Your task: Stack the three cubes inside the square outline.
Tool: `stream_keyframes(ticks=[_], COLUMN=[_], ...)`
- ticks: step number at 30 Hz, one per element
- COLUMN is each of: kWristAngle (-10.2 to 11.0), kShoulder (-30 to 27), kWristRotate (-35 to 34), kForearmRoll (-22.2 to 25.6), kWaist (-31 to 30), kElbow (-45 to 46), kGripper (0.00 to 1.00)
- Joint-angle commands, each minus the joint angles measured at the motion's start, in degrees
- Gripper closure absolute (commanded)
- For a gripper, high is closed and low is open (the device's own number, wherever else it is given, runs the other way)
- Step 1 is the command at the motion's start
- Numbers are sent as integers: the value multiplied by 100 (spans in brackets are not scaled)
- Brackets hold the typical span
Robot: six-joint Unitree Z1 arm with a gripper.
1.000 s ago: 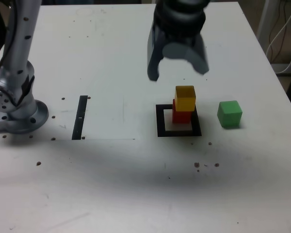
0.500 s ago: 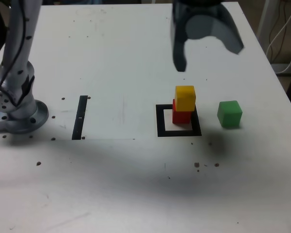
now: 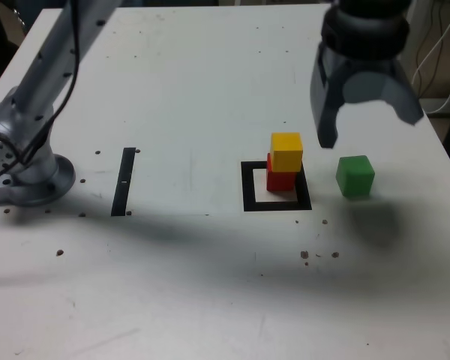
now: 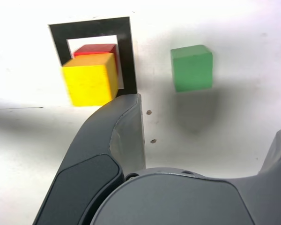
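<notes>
The yellow cube [image 3: 286,151] sits on the red cube [image 3: 280,180] inside the square outline [image 3: 247,188], slightly offset. The green cube [image 3: 355,176] rests alone on the table to the exterior view's right of the outline. My gripper [image 3: 369,127] hangs open and empty above and just behind the green cube, well clear of it. The wrist view shows the green cube [image 4: 192,68] between the lines of my two fingers [image 4: 117,126], with the yellow cube [image 4: 90,78], the red cube [image 4: 96,48] and the outline [image 4: 127,51] off to one side.
A narrow black strip [image 3: 124,181] lies on the white table [image 3: 210,285] at the exterior view's left. The arm's base [image 3: 22,169] stands at the far left. Cables hang past the table's right edge. Small dark specks dot the surface.
My gripper has swung from over the yellow-on-red stack toward the exterior view's right, ending over the green cube. It has stayed open. The cubes have not moved.
</notes>
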Motion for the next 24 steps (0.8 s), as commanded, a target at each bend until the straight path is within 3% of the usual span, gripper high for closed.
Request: stream_keyframes(ticks=[1, 24], kWristAngle=[-9, -162], kShoulder=[144, 815], kWristRotate=[-3, 120], kForearmRoll=[70, -302], kWaist=[13, 355], kElbow=[-20, 246], kGripper=[3, 6])
